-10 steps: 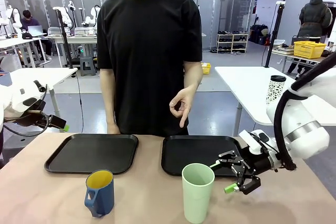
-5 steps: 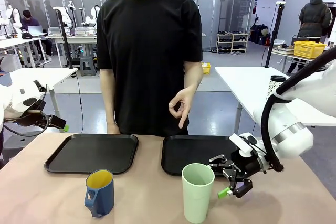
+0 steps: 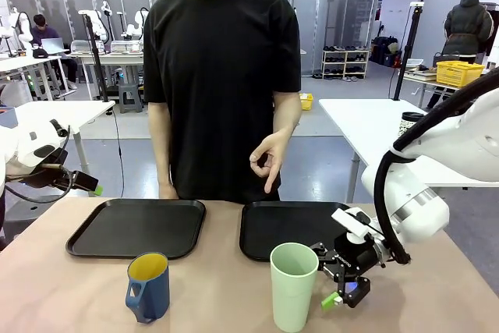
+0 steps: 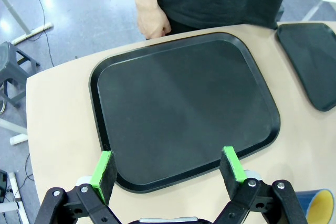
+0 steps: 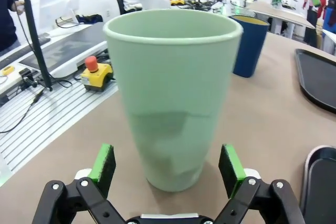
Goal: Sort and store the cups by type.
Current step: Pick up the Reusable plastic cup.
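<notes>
The tall pale green tumbler (image 3: pixel 294 286) stands upright near the table's front edge, right of centre. To its left is the dark blue mug (image 3: pixel 148 286) with a yellow inside, handle toward the front. My right gripper (image 3: pixel 324 274) is open and low, just right of the tumbler. In the right wrist view the tumbler (image 5: pixel 173 93) stands right ahead of my open right gripper (image 5: pixel 168 163), with the mug (image 5: pixel 252 43) behind it. My left gripper (image 4: pixel 168 166) is open and hovers above the near edge of the left tray (image 4: pixel 184 103).
Two black trays lie side by side, the left tray (image 3: pixel 136 226) and the right tray (image 3: pixel 288 228). A person stands at the far side, one hand (image 3: pixel 269 157) raised with fingers curled, the other hand (image 3: pixel 168 190) at the table edge.
My right gripper has moved left and down, closer to the green tumbler. The cups, the trays and the left arm have stayed put.
</notes>
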Action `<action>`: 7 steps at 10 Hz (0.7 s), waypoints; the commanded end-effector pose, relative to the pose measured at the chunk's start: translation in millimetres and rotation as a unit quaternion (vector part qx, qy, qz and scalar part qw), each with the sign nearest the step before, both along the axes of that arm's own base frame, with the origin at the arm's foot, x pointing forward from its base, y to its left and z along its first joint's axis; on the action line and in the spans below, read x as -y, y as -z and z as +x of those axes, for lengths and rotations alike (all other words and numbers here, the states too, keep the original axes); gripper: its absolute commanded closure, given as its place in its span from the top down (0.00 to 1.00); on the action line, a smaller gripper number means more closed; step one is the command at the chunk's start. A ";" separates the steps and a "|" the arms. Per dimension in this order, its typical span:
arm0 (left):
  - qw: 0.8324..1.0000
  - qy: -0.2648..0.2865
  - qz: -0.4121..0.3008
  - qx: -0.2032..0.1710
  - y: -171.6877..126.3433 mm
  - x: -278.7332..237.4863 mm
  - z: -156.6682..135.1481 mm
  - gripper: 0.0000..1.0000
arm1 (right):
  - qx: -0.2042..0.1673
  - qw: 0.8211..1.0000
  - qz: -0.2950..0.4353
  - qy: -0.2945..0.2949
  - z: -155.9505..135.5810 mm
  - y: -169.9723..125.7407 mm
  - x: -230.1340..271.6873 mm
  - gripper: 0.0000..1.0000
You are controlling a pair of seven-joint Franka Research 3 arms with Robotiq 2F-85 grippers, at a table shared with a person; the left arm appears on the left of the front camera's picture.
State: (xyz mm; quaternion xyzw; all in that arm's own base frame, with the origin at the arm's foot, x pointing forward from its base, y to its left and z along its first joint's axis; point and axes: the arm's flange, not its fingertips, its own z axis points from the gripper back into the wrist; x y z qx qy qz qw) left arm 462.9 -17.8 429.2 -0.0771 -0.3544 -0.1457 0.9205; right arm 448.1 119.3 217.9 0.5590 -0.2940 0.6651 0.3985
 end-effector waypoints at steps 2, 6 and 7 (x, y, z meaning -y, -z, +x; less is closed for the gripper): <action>1.000 0.001 0.003 0.002 -1.5 0.2 -1.4 1.00 | 0.003 1.000 0.022 -0.018 -1.0 5.7 -11.4 1.00; 1.000 0.001 0.003 0.002 -1.5 0.2 -1.4 1.00 | 0.012 0.999 0.045 -0.015 -4.1 11.2 -26.0 1.00; 1.000 0.001 0.003 0.002 -1.5 0.2 -1.4 1.00 | 0.016 0.999 0.048 -0.011 -4.3 11.3 -30.8 1.00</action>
